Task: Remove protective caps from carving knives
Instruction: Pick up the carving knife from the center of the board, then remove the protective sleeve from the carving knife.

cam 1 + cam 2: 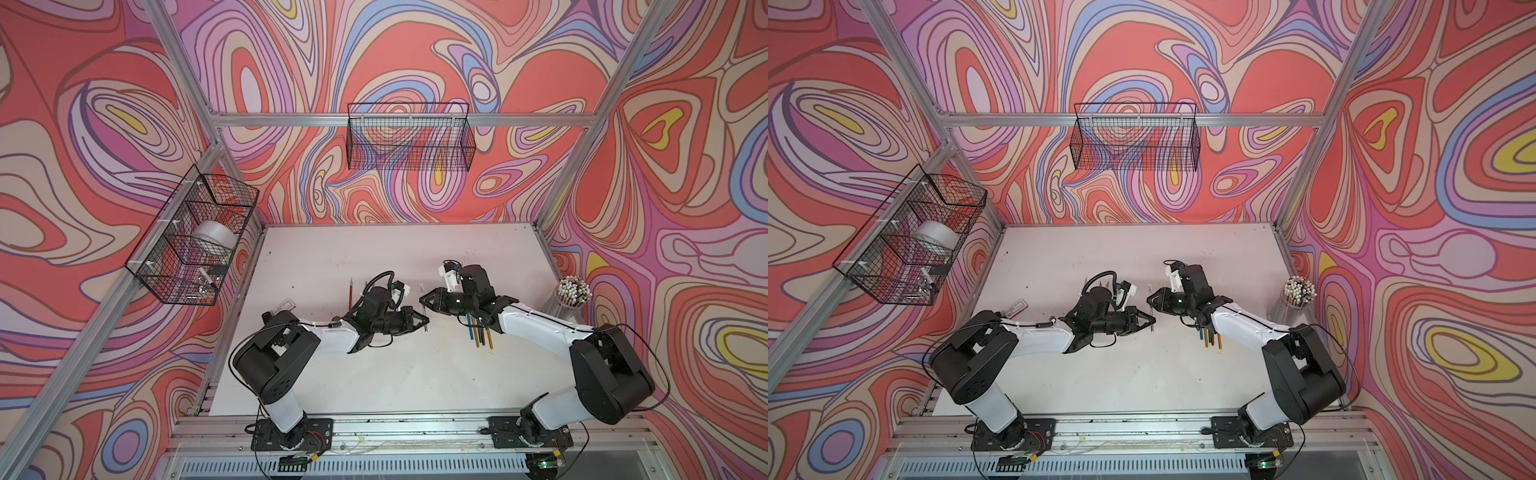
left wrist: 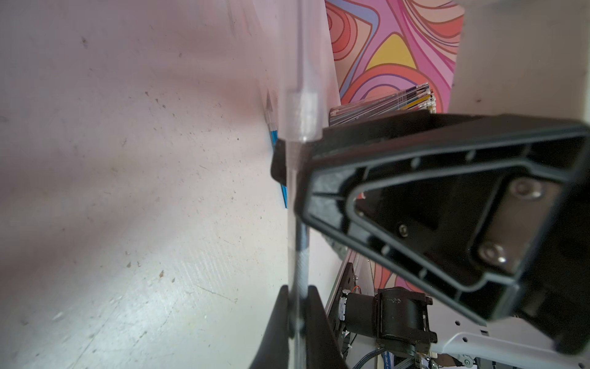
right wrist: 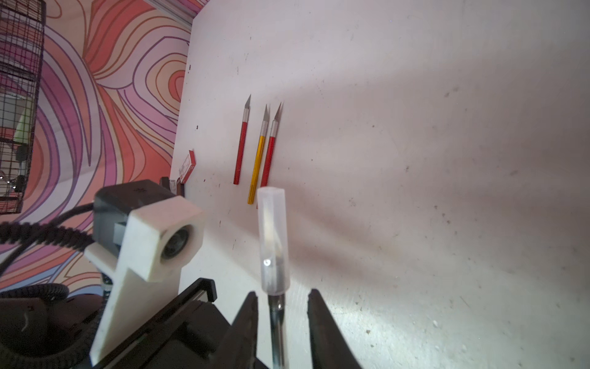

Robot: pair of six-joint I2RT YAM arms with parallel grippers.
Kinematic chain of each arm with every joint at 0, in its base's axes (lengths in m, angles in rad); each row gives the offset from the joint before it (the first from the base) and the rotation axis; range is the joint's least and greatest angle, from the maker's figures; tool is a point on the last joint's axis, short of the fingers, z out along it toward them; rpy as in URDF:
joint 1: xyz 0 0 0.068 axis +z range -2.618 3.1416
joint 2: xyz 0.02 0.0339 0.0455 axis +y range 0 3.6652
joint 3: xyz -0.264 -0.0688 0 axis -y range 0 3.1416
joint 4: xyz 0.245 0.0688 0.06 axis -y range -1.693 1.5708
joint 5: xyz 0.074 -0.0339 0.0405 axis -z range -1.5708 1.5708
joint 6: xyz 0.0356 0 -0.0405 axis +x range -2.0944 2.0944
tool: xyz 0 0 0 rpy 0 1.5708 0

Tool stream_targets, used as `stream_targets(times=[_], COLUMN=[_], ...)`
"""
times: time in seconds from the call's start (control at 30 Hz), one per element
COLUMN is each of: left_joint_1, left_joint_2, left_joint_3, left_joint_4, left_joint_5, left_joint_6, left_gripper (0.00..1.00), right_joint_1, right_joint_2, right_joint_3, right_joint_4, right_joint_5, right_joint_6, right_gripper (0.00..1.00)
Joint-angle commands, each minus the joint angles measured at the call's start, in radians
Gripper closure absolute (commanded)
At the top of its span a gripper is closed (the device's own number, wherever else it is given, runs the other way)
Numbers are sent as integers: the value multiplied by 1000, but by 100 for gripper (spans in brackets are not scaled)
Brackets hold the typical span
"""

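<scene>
Translucent whitish plastic cap (image 3: pixel 273 236) sits on a metal-necked carving knife (image 3: pixel 277 322); left gripper (image 2: pixel 298 292) clamps the shaft, right gripper (image 3: pixel 283 292) straddles it, parted, empty.

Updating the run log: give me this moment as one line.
left gripper: shut on capped knife | right gripper: open astride shaft | cap: on blade | three bare knives on table

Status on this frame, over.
Left gripper shut on thin carving knife. Right gripper open, straddling its shaft. Translucent plastic cap still on. Nothing in the way.
</scene>
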Motion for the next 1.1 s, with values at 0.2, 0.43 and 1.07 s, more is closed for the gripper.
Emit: stream_targets(times=[0.2,0.43,1.07], left_joint_1=[-17,-23,-70], left_joint_2=[-54,-63,-81], left_joint_3=[6,18,81], left_joint_4=[-85,-117,-325], left_joint_5=[13,7,-102], left_joint_6=[67,83,195], left_gripper=[97,98,98], right_joint_1=[4,5,66], right_joint_2=[21,63,128], right_joint_3=[120,164,231], right_joint_4=[-54,-94,-245], right_joint_5=[59,82,239], right_joint_6=[-23,-39,-32], right_gripper=[58,66,73])
